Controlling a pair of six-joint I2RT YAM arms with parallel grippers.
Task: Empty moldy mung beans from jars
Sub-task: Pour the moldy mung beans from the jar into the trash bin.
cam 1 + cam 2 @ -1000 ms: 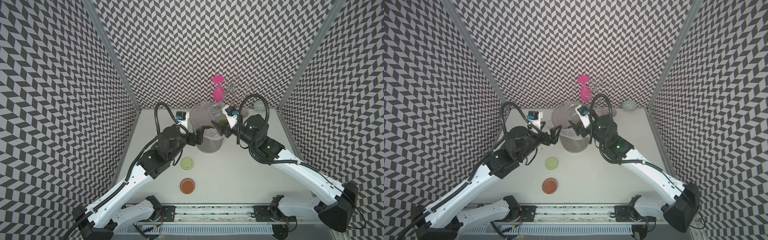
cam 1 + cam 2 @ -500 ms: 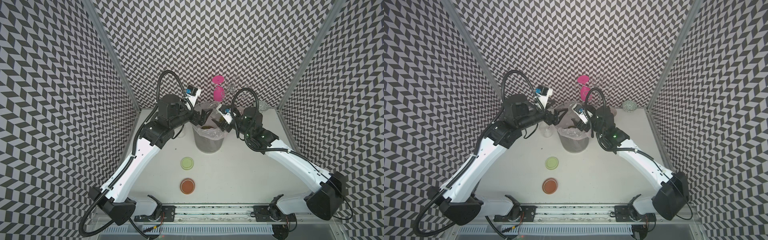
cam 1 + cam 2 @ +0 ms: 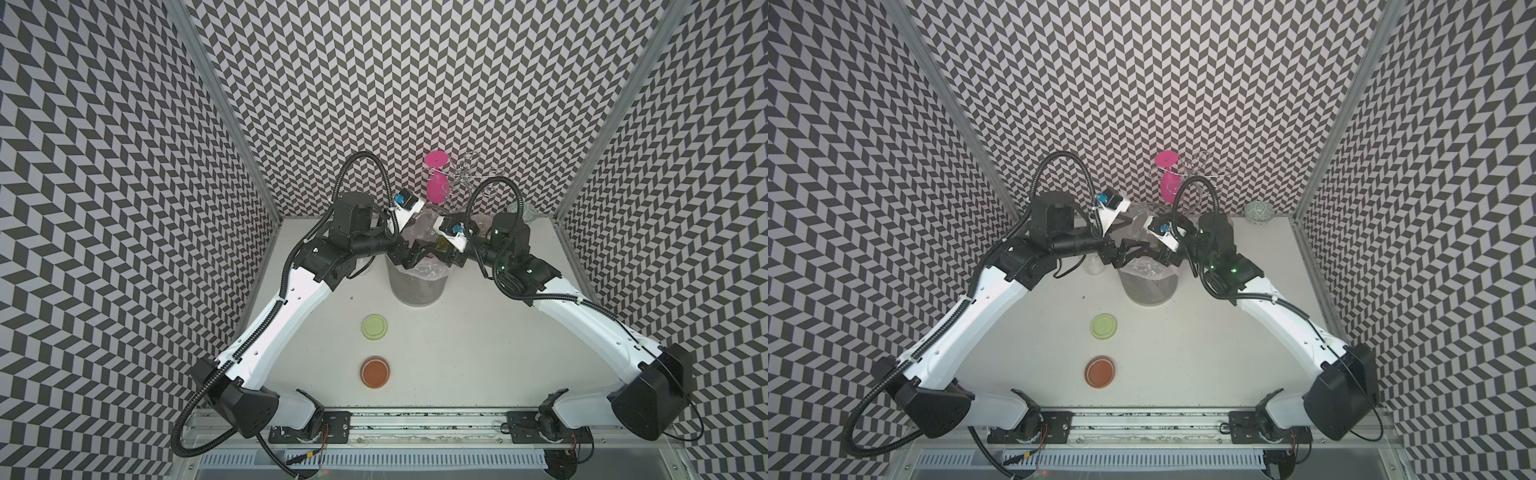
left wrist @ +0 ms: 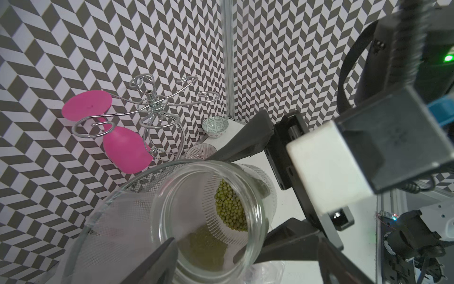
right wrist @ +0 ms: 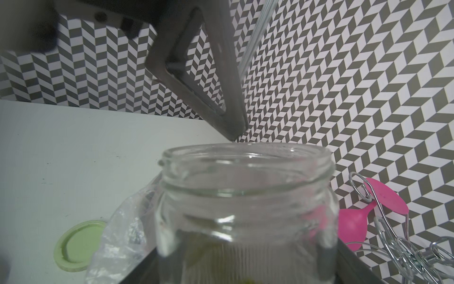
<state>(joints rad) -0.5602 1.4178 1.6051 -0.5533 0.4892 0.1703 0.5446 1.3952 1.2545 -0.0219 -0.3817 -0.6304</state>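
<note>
Your left hand (image 3: 411, 255) hangs over the grey bin (image 3: 415, 286) with its fingers (image 4: 157, 260) spread wide and nothing between them. 1 fingertip sits right by the mouth of the held jar (image 4: 191, 196), and these views do not show whether it touches the glass. Under that left arm a second jar (image 3: 1095, 266), clear glass, stands on the desk (image 3: 478, 353) just beside the bin. Toward the desk's front edge lie 2 lids, apart from each other: the pale green lid (image 3: 375, 327) and, nearer the edge, the orange-brown lid (image 3: 375, 372). The bin carries a clear plastic liner (image 5: 118, 236). Above it your right hand (image 5: 248, 250) pinches the held jar, which is tipped with its open mouth toward the left hand. The mung beans (image 4: 231, 209) cling in a clump at that jar's bottom. Behind, a wire rack (image 4: 152, 103) holds a pink goblet (image 4: 122, 150), and a patterned bowl (image 3: 1259, 212) sits in the far right corner.
</note>
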